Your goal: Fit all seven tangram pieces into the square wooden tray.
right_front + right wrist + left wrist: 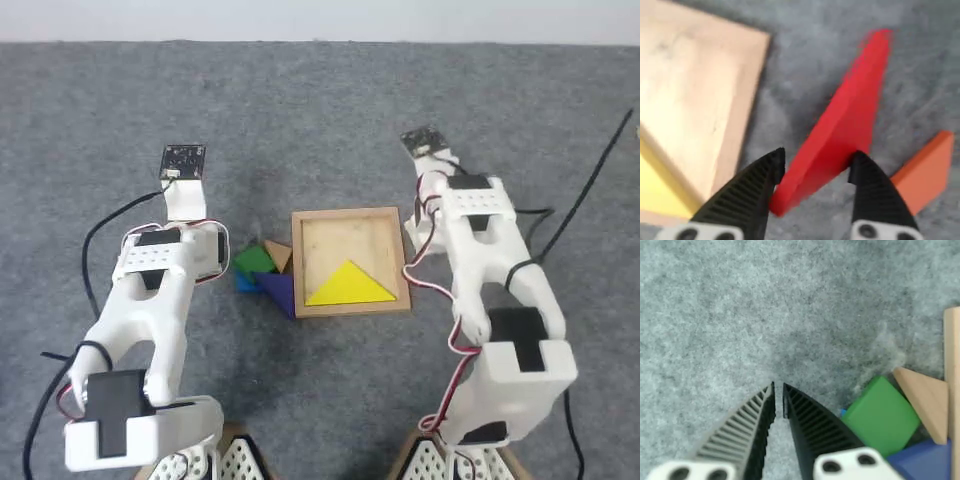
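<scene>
The square wooden tray lies mid-table with a yellow triangle in its near half. Against its left side are a green square, a tan triangle, a blue piece and a purple piece. My left gripper hovers shut over bare carpet just left of that pile, holding nothing. My right gripper is closing on a red triangle that stands tilted on edge beside the tray's right rim. An orange piece lies on the carpet just beyond it.
Grey carpet covers the table. The left arm stands left of the pile and the right arm right of the tray. A black cable runs across the far right. The tray's far half is bare wood.
</scene>
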`<state>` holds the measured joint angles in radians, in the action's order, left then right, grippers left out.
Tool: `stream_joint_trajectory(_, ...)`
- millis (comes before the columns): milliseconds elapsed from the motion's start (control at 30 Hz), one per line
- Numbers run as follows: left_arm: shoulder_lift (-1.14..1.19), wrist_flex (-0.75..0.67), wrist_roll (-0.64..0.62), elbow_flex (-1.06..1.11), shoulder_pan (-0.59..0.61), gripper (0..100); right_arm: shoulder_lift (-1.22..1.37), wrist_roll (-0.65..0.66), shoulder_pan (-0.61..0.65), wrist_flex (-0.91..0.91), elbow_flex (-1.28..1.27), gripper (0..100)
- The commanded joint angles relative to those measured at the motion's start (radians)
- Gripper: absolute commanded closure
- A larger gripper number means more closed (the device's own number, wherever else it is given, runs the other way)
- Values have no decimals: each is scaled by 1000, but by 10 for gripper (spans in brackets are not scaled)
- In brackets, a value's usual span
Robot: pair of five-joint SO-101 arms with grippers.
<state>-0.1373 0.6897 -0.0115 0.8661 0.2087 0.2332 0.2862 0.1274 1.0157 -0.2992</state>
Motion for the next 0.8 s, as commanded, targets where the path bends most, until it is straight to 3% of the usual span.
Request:
stream_joint_trajectory(0,-6,-17,8,-8,0,972,31,-12,-1,8,9,921)
stream_joint_trajectory(400,-5,-17,8,-8,0,972,-110,-120,-61,24,8,958)
stream_joint_trajectory(767,-5,-17,8,-8,-3,972,-133,-109,-51,15,15,921)
